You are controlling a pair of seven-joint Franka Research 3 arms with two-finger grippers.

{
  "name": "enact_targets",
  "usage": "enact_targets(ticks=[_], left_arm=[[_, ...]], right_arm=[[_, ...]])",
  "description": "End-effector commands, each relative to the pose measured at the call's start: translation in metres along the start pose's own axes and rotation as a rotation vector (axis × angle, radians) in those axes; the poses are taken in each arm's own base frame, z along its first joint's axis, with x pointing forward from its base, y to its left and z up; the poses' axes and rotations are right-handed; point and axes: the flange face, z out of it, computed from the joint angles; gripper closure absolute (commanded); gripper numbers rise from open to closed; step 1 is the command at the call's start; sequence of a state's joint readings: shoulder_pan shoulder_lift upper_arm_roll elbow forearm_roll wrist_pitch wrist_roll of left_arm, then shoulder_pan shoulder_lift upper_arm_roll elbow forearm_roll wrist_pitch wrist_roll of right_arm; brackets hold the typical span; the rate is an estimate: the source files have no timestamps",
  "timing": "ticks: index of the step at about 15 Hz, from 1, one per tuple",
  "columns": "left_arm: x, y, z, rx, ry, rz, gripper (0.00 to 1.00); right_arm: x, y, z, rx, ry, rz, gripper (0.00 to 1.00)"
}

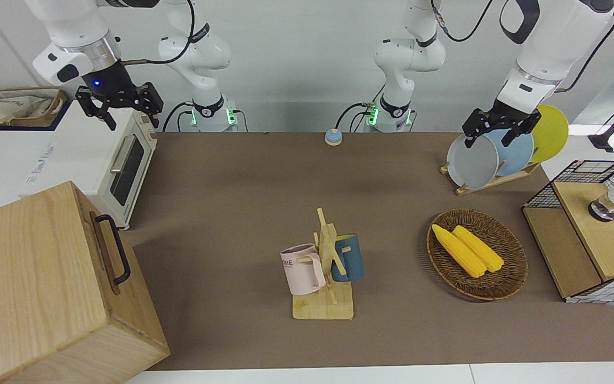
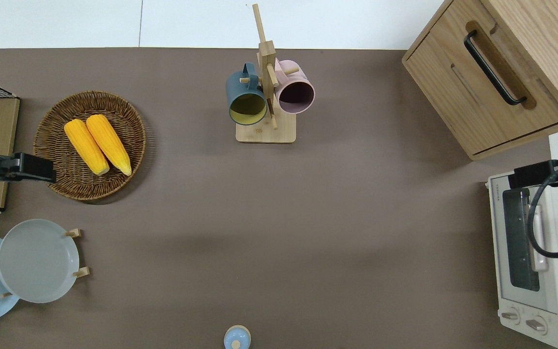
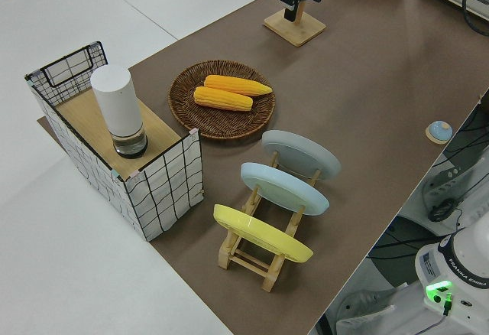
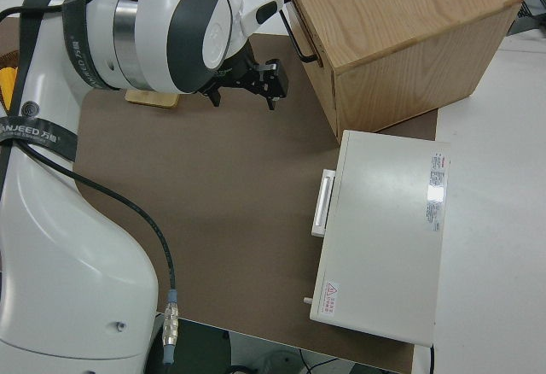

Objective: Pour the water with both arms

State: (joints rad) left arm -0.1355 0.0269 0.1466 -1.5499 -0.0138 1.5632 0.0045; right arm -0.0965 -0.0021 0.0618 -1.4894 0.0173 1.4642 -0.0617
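Both grippers hung with fingers apart and empty, left gripper (image 1: pixel 495 130) at 2 o'clock, right gripper (image 1: pixel 119 106) at 10 o'clock, presumably staged for the pour, with the white bottle (image 3: pixel 118 121) unreached in the wire basket (image 3: pixel 157 190).

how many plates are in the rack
3, standing on edge in the wooden rack at the left arm's end: a grey plate toward the table's middle, a light blue plate next, then a yellow plate outermost. None seems hidden.
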Motion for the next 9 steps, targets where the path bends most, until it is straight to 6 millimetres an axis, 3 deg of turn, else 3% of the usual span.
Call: enact_targets(ticks=[1, 9], left_arm=[[-0.006, -0.009, -0.007, -0.01, -0.008, -0.001, 0.0], [-0.006, -0.01, -0.006, -0.01, -0.009, -0.005, 0.0]], right_arm=[[0.004, -0.006, -0.002, 0.01, 0.008, -0.02, 0.009], [0.005, -0.016, 0.0, 0.027, 0.009, -0.036, 0.009]])
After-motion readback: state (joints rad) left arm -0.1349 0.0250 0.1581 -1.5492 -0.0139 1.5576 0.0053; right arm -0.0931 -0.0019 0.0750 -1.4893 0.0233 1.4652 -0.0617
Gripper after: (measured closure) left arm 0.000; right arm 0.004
